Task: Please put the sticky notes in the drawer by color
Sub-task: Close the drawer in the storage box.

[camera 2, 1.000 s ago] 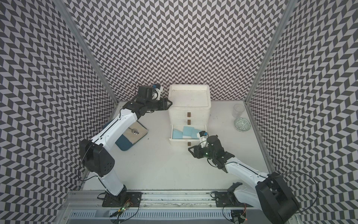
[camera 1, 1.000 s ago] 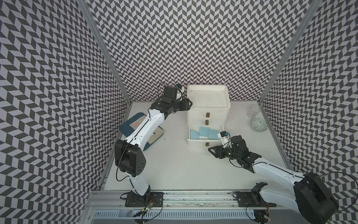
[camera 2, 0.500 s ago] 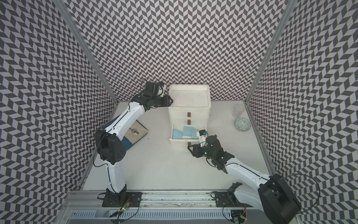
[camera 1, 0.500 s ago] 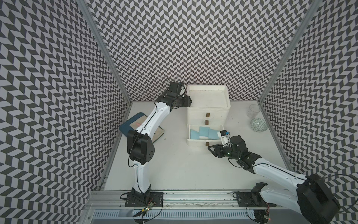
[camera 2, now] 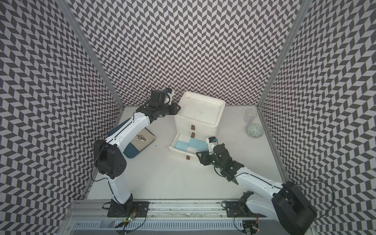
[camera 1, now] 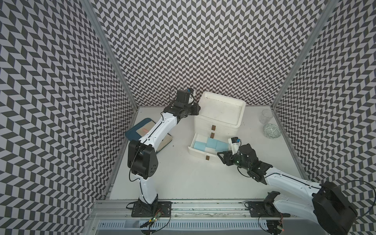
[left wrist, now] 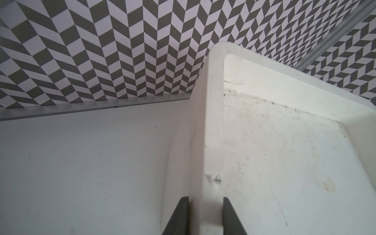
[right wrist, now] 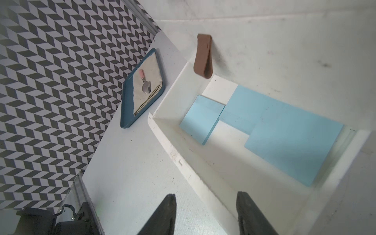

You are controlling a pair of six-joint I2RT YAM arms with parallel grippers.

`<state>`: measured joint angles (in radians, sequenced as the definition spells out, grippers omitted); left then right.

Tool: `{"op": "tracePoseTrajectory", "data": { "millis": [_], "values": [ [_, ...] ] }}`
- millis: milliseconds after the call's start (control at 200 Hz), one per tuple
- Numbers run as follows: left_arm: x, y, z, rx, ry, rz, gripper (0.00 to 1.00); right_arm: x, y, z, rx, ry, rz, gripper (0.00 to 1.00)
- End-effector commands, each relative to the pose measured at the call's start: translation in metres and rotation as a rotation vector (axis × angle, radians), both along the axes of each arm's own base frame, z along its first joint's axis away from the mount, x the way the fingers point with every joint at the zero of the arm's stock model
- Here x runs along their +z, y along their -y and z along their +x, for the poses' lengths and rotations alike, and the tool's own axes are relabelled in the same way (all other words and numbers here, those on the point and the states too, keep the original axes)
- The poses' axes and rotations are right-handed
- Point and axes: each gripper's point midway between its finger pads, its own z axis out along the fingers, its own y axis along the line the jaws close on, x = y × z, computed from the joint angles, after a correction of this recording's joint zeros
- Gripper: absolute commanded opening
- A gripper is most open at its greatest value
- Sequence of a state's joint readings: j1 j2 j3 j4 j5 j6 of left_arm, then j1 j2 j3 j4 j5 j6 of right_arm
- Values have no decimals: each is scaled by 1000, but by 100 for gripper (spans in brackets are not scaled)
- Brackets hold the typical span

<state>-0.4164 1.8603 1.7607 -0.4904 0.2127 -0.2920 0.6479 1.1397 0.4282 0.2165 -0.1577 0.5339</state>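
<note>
Three blue sticky notes lie in your drawer's pulled-out bottom compartment. Left gripper pinches the top rim; right gripper hangs jaws apart at that compartment's front.

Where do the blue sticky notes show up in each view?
In a top view: blue sticky notes in the pulled-out bottom drawer, just right of centre.
In a top view: same drawer, at centre.
Left wrist: not in it.
Right wrist: right of centre.
Shared landmark: the drawer box, its rimmed top in the left wrist view.
</note>
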Motion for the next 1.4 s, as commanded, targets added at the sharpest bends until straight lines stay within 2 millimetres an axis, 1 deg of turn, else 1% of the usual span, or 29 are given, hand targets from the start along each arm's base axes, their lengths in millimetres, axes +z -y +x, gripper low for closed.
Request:
{"op": "tracePoseTrajectory", "data": {
  "millis": [0, 75, 140, 225, 290, 356, 436, 491, 566, 611, 691, 876, 1017, 1177, 1282, 1397],
  "values": [
    [-20, 2, -23, -18, -123, -12, 27, 2, -2, 4, -32, 27, 35, 52],
    [-21, 0, -27, -12, -135, -18, 28, -4, -3, 3, -36, 11, 33, 52],
    [-21, -3, -29, 0, -137, -15, 28, -4, -6, 0, -20, 7, 36, 51],
    [-25, -10, -28, 34, -151, -1, 28, 12, -14, -10, 19, 34, 54, 51],
    [-26, -12, -29, 46, -167, -7, 28, 23, -22, -21, 58, 37, 53, 51],
    [-24, -11, -30, 47, -165, -18, 27, 26, -34, -36, 116, 17, 51, 51],
    [-20, -11, -31, 61, -166, -47, 27, 18, -45, -54, 145, -22, 48, 50],
    [-18, -12, -32, 63, -159, -52, 27, 5, -47, -65, 155, -67, 67, 49],
    [-19, -13, -31, 69, -157, -51, 27, -16, -45, -72, 140, -122, 83, 48],
    [-19, -14, -32, 67, -158, -50, 27, -25, -41, -71, 119, -133, 80, 48],
    [-19, -13, -34, 60, -160, -53, 27, -34, -35, -61, 55, -123, 58, 47],
    [-14, -17, -42, 59, -152, -59, 27, -29, -27, -27, -49, -53, -7, 45],
    [-17, -24, -51, 67, -157, -56, 27, -27, -15, -3, -97, -22, -31, 44],
    [-20, -27, -62, 60, -162, -74, 27, -27, -3, 22, -137, -6, -39, 44],
    [-20, -25, -66, 49, -171, -89, 27, -24, -4, 33, -142, 11, -36, 44],
    [-18, -21, -73, 29, -178, -121, 27, -18, -16, 40, -106, 29, -11, 44]
  ]
}}
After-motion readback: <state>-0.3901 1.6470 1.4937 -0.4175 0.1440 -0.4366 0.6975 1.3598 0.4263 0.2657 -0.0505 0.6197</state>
